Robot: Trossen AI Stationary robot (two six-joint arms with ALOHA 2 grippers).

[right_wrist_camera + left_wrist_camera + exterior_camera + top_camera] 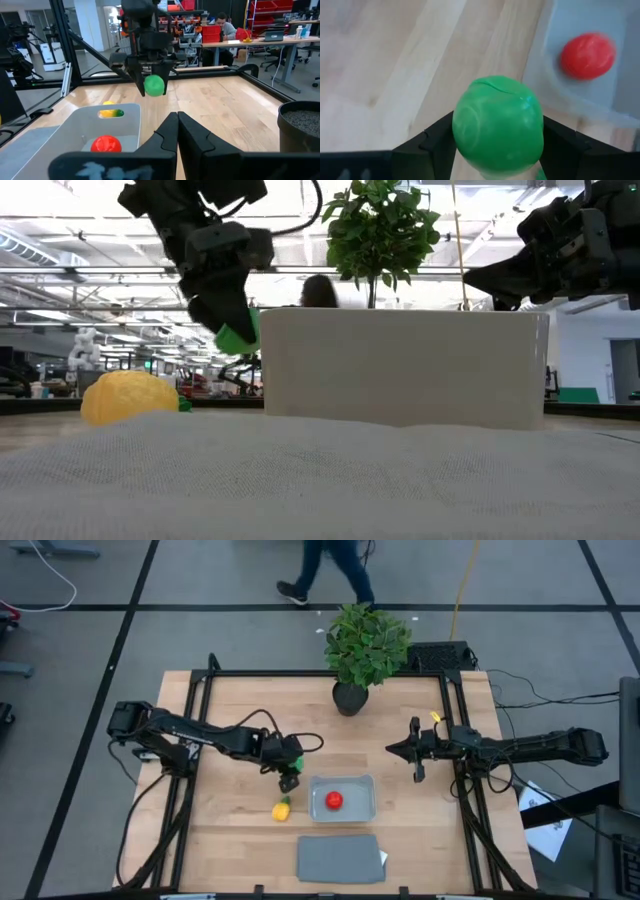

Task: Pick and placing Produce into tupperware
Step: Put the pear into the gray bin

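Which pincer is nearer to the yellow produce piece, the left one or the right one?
The left. The left pincer, holding the green piece, hangs just beside the yellow piece, near the tupperware corner. The right pincer waits shut beyond the tupperware's far side.

Two slim black jointed arms, matte dark housings, black cables looping along the left arm, left gripper [289, 778] with angular black fingers [435, 145], right gripper [415, 751] black and wedge-fingered, small yellow tag near its wrist
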